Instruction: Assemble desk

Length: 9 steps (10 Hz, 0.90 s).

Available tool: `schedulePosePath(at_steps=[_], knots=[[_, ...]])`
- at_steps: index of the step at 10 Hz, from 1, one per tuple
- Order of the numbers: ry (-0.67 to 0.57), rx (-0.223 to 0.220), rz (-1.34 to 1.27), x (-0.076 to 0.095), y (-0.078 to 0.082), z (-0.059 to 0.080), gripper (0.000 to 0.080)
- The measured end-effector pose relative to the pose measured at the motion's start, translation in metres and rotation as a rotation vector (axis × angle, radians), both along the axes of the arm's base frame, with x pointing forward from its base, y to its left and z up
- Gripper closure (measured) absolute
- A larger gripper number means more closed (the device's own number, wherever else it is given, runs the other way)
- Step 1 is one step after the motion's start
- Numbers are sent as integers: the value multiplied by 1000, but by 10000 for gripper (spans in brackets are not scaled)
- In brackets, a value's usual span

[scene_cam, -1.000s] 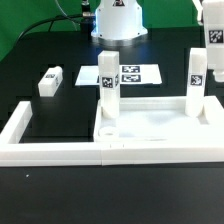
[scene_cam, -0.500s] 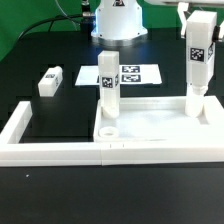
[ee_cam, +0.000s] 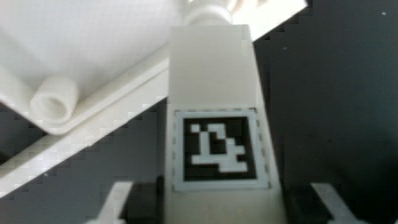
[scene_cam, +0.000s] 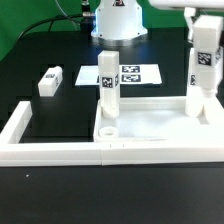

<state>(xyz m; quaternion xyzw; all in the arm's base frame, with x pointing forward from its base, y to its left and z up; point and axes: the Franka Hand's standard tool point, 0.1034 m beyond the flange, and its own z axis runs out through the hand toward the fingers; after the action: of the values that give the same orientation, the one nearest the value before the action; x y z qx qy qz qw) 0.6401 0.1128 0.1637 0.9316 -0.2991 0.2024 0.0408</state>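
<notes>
Leg (ee_cam: pixel 217 120) upright between fingers (ee_cam: pixel 118 205)

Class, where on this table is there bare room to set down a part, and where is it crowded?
Free: black table between the wall and the desk top, and in front of the wall. Crowded: around the standing leg and the held leg.

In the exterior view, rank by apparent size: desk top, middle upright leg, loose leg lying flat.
Desk top, largest.
Upright leg, next.
Loose leg, smallest, but it lies farther back, so the legs may really match.
</notes>
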Motion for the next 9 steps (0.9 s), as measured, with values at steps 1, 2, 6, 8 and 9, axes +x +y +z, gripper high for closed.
schedulePosePath(at_steps=[1, 2, 6, 8, 9], knots=[[-4, -15, -14, 2, 0, -5, 511], [-9, -31, -14, 4, 2, -6, 511], [3, -52, -10, 4, 8, -28, 511], [17, -67, -10, 5, 3, -39, 511], [22, -71, -9, 6, 2, -41, 511]])
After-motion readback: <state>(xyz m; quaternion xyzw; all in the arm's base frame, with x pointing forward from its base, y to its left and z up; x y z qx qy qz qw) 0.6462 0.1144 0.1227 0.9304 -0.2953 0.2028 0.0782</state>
